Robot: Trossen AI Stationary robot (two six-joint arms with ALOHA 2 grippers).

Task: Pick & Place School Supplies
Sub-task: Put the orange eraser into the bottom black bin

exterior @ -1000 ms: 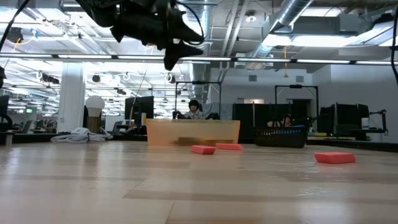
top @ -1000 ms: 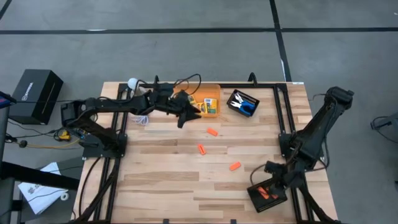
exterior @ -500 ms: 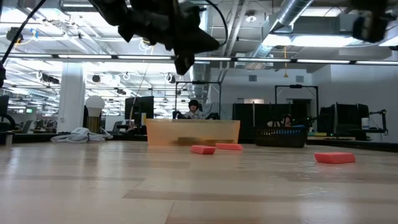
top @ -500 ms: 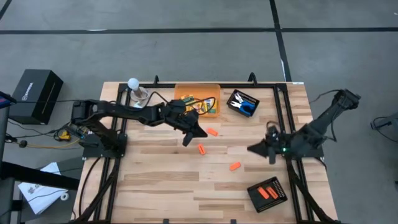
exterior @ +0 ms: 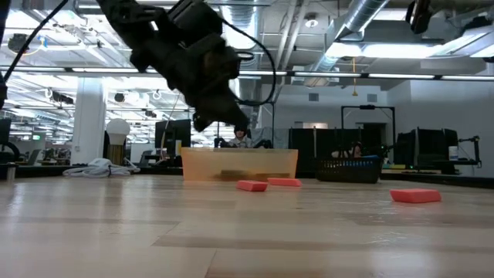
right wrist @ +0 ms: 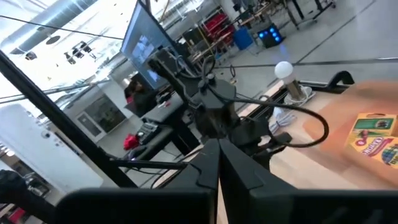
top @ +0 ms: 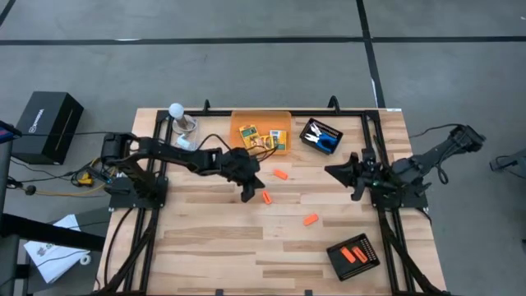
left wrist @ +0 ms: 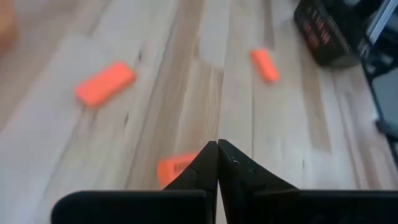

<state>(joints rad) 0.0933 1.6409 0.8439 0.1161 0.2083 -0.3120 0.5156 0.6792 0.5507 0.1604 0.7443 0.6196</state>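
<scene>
2 claws are closed and empty: left claw (top: 247, 195) above the table (top: 205, 247), right claw (top: 330, 170); "CRAYON" legible on the yellow box.

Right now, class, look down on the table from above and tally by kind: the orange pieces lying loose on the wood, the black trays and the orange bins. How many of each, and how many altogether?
Loose orange pieces: 3
Black trays: 2
Orange bin: 1
Total: 6

Pale wood table (top: 205, 238), translucent plastic bin (exterior: 239, 164)
</scene>
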